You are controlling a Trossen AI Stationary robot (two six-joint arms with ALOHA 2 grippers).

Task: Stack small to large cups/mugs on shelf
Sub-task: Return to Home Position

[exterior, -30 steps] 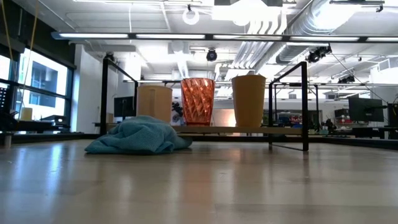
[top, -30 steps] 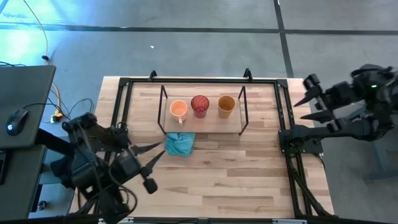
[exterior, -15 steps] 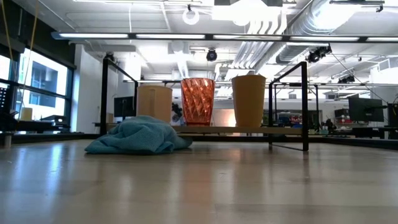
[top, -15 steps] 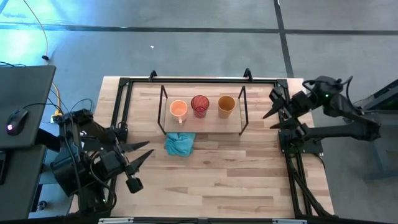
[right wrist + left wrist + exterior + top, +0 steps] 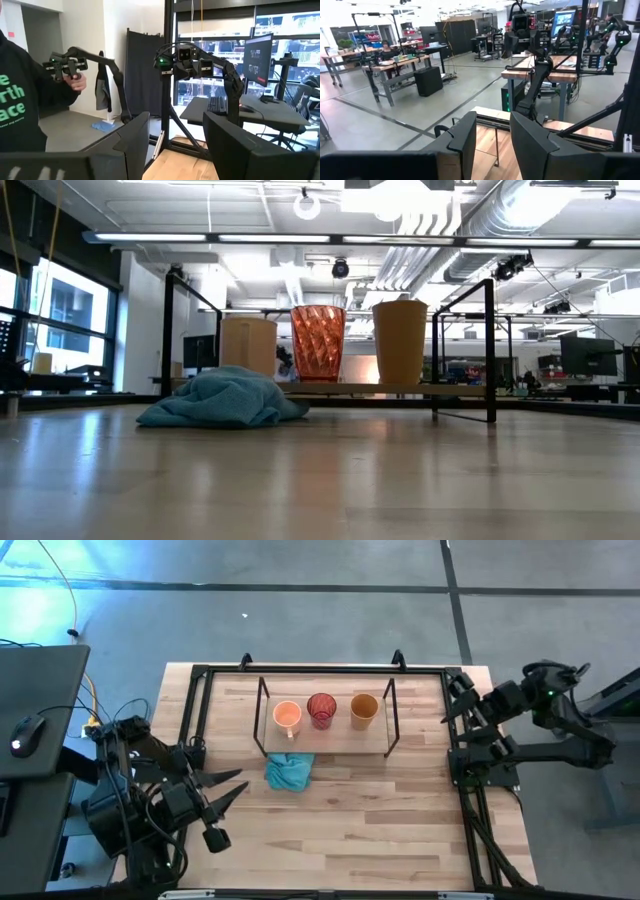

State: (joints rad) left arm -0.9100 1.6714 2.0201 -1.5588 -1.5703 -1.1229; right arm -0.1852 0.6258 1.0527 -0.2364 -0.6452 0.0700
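Observation:
Three vessels stand side by side on the shelf's wood board (image 5: pixel 330 737): the light orange mug (image 5: pixel 287 716) (image 5: pixel 248 345) on the left, the red patterned cup (image 5: pixel 321 708) (image 5: pixel 318 343) in the middle, and the amber tumbler (image 5: pixel 364 709) (image 5: pixel 400 342) on the right. Each rests on its base. My left gripper (image 5: pixel 243 779) (image 5: pixel 492 145) is open over the table's left near part, well clear of the shelf. The right gripper (image 5: pixel 446 700) (image 5: pixel 175 145) is open at the table's right rail, level with the shelf's right end.
A crumpled teal cloth (image 5: pixel 289 771) (image 5: pixel 225 400) lies on the table against the shelf's near edge, below the mug. A black metal frame (image 5: pixel 196 710) runs around the tabletop. A person in a dark hoodie (image 5: pixel 25 100) shows beyond the table in the right wrist view.
My right gripper swung in from beyond the table's right edge toward the right rail, then eased back a little to the right. My left gripper drew back a short way toward the table's left edge. The cups, shelf and cloth have not moved.

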